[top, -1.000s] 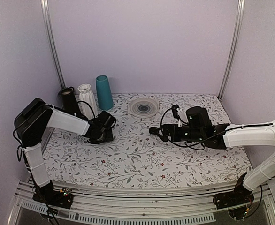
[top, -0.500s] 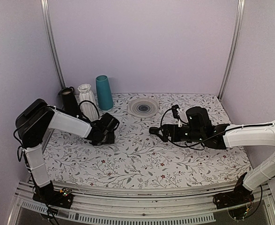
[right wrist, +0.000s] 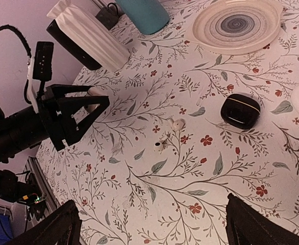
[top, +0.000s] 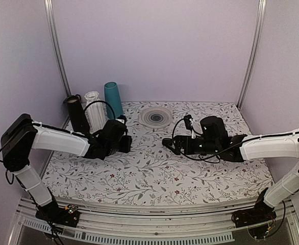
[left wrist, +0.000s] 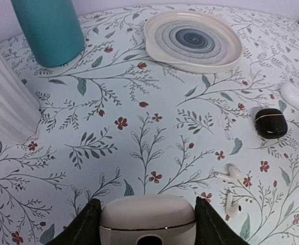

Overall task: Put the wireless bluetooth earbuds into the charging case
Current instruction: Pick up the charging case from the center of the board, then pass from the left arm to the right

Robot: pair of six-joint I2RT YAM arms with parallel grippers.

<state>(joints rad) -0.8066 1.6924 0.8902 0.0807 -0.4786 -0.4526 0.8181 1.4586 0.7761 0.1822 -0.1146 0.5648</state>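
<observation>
My left gripper (left wrist: pixel 147 205) is shut on the cream-white charging case (left wrist: pixel 147 219), its lid closed, held low over the floral table. It also shows in the right wrist view. Two white earbuds lie loose on the table just ahead and to the right of it, one (left wrist: pixel 232 172) beside the other (left wrist: pixel 231 205). In the right wrist view they lie between the two grippers, one (right wrist: pixel 177 123) near the other (right wrist: pixel 159 146). My right gripper (right wrist: pixel 157 232) is open and empty, hovering right of the earbuds and pointing left (top: pixel 169 144).
A small black case (left wrist: pixel 270 122) and a white rounded case (left wrist: pixel 295 96) lie right of the earbuds. A swirl-patterned plate (top: pixel 155 116) sits at the back. A teal vase (top: pixel 113 100), a ribbed white vase (top: pixel 93 109) and a black cylinder (top: pixel 75 113) stand at the back left.
My left arm has stretched out and carried the case to the right, toward the earbuds. The right arm has barely moved.
</observation>
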